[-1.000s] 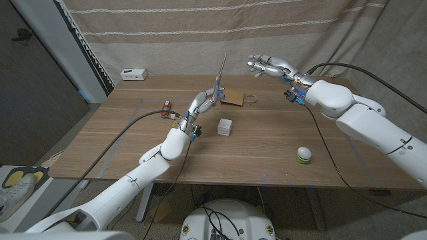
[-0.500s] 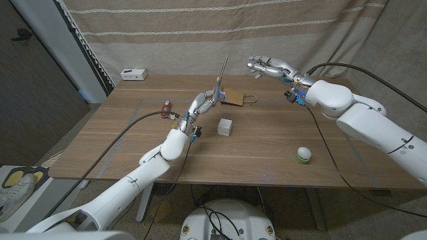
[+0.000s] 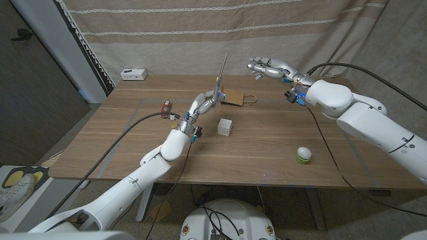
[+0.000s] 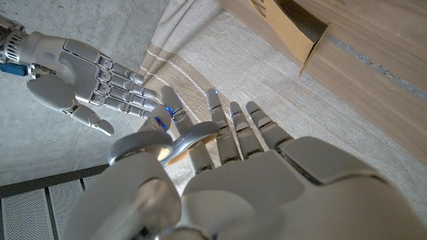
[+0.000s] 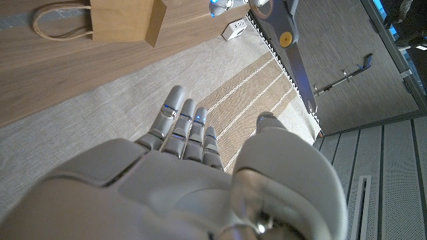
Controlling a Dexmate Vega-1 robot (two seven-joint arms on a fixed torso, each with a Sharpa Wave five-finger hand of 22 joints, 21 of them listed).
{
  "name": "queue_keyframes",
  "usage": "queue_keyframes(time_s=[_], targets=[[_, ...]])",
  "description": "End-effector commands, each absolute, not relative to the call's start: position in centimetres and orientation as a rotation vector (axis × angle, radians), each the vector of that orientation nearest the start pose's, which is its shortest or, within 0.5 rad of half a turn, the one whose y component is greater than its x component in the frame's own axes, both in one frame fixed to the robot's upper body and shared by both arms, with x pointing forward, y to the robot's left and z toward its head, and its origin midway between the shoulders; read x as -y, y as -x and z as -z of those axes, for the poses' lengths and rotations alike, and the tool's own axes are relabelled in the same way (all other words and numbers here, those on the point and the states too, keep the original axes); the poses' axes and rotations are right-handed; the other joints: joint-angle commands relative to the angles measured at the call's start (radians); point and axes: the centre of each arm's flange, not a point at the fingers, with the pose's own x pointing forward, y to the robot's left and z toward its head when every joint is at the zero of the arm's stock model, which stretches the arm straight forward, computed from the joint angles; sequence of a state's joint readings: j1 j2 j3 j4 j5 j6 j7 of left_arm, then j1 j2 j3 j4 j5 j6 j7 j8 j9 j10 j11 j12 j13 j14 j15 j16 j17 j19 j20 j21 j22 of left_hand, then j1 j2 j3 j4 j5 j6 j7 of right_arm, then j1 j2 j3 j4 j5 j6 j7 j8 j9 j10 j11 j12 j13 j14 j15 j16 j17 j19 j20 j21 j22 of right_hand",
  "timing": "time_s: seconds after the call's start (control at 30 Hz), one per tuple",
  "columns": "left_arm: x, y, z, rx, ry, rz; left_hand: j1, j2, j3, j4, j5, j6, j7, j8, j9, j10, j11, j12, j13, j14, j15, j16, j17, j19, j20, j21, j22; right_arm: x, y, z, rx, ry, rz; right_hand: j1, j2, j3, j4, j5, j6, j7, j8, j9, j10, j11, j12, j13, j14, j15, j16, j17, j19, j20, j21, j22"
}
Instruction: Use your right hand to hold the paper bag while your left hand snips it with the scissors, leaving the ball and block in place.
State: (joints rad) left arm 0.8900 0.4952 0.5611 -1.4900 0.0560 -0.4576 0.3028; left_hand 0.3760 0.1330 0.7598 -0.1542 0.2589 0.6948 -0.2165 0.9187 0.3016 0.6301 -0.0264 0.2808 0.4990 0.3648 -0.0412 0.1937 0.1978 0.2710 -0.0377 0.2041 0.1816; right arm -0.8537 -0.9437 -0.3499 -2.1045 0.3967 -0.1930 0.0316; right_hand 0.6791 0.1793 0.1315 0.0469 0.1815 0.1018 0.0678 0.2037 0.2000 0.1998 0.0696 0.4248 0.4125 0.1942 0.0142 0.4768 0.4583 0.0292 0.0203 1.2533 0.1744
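Observation:
A brown paper bag (image 3: pixel 233 98) lies flat on the far middle of the table, its cord handle (image 3: pixel 250 99) toward my right hand; it also shows in the wrist views (image 4: pixel 287 23) (image 5: pixel 127 20). Just left of the bag, my left hand (image 3: pixel 205 101) (image 4: pixel 233 167) grips the scissors (image 3: pixel 222 70) (image 5: pixel 287 33), blades pointing up and shut. My right hand (image 3: pixel 267 67) (image 5: pixel 180 173) hovers above the table behind the bag's right end, fingers spread, holding nothing. A white block (image 3: pixel 225 127) stands in front of the bag. A white and green ball (image 3: pixel 304 155) rests near the front right.
A small white box (image 3: pixel 133 74) sits at the table's far left corner. A red and black object (image 3: pixel 167 105) lies left of my left forearm. A striped curtain (image 3: pixel 200 33) hangs close behind the table's far edge.

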Motion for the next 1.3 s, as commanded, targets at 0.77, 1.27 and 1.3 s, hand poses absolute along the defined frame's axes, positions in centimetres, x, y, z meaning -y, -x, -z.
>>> queue_keyframes(time_s=[0.77, 1.27, 1.3], targets=[[-16.7, -58.1, 4.0, 0.906, -0.230, 0.269, -0.019, -0.043, 0.163, 0.065, -0.025, 0.110, 0.000, 0.004, -0.064, 0.254, -0.192, 0.024, 0.012, 0.074, -0.182, -0.002, 0.003, 0.032, -0.154, 0.005, 0.003, 21.3, -51.0, -9.3, 0.636, 0.679, -0.393, -0.031, 0.002, 0.018, -0.004, 0.005, -0.003, -0.008, 0.002, 0.000, -0.024, 0.003, -0.017, -0.021, -0.054, 0.019, -0.030, -0.028, -0.088, 0.059, -0.051, 0.002], [-17.0, -57.9, 4.0, 0.915, -0.211, 0.277, -0.001, -0.098, 0.214, 0.019, -0.019, 0.290, 0.004, -0.165, -0.113, 0.300, -0.195, -0.010, -0.013, 0.072, -0.180, 0.001, 0.003, 0.037, -0.155, 0.001, 0.001, 21.3, -51.1, -9.2, 0.630, 0.673, -0.379, -0.039, 0.002, 0.021, -0.003, 0.005, -0.006, -0.008, 0.002, 0.000, -0.027, -0.001, -0.018, -0.027, -0.062, 0.026, -0.036, -0.037, -0.094, 0.063, -0.061, 0.002], [-17.0, -57.9, 4.0, 0.915, -0.210, 0.279, -0.001, -0.100, 0.214, 0.021, -0.019, 0.288, 0.003, -0.173, -0.112, 0.307, -0.195, -0.016, -0.021, 0.073, -0.180, 0.001, 0.003, 0.037, -0.155, 0.001, 0.001, 21.3, -51.1, -9.2, 0.629, 0.672, -0.378, -0.039, 0.002, 0.022, -0.003, 0.005, -0.006, -0.009, 0.002, 0.000, -0.027, 0.000, -0.018, -0.027, -0.063, 0.026, -0.036, -0.037, -0.094, 0.062, -0.061, 0.002]])
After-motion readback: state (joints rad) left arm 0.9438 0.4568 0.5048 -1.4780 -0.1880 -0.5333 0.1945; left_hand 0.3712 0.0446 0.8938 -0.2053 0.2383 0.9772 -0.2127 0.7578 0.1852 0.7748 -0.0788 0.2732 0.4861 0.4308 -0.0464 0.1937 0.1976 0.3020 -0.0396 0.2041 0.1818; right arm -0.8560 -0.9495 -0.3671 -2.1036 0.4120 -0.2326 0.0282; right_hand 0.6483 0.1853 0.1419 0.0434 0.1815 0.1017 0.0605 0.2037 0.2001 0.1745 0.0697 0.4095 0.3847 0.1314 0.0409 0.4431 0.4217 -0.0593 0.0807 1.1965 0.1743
